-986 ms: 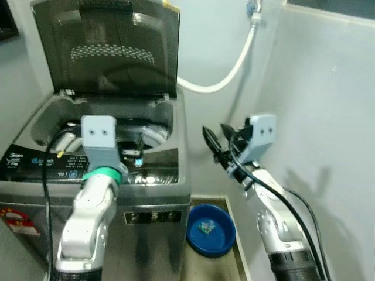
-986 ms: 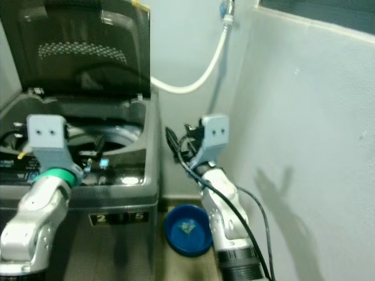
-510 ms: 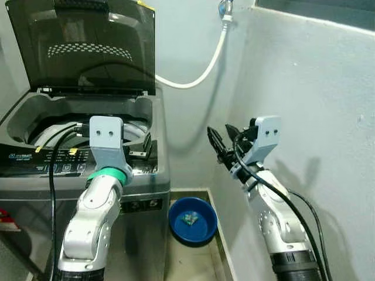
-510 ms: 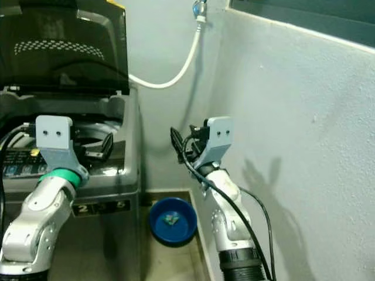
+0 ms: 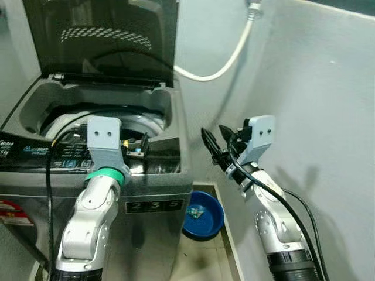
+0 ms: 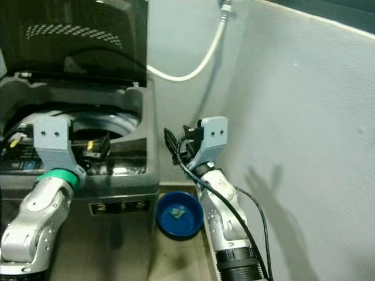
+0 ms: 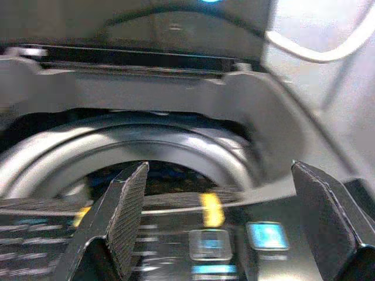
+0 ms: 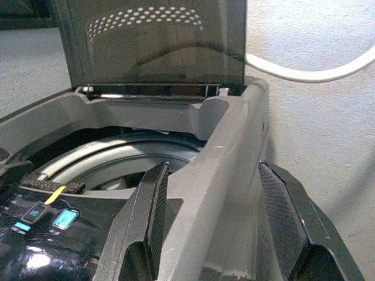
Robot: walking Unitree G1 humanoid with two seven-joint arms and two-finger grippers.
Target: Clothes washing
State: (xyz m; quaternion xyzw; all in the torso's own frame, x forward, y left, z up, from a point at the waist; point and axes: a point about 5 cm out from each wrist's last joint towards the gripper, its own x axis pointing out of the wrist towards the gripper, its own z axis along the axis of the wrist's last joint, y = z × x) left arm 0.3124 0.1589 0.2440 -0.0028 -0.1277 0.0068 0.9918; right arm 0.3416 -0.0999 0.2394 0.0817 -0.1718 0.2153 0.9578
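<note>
Left eye view: grey top-loading washing machine (image 5: 152, 175) sits against the back wall on the robot's left, front face toward the camera, long axis vertical. Lid (image 5: 99, 41) is hinged at the rear and stands propped up, nearly upright. Drum opening (image 5: 99, 126) faces straight up, ringed by a pale metal rim; what's inside is too dark to tell. Control panel (image 5: 53, 158) runs along the front edge with lit buttons. White hose (image 5: 225, 64) loops from a wall tap down behind the machine. Blue basin (image 5: 202, 213) on the floor just beside the machine's right side, something small in it, can't tell what. Left gripper (image 7: 228, 222) hovers over the control panel at the front lip of the drum, fingers spread wide, holding nothing. Right gripper (image 5: 215, 143) is raised in the gap between machine and right wall, pointing toward the machine's side, fingers parted, also empty.
</note>
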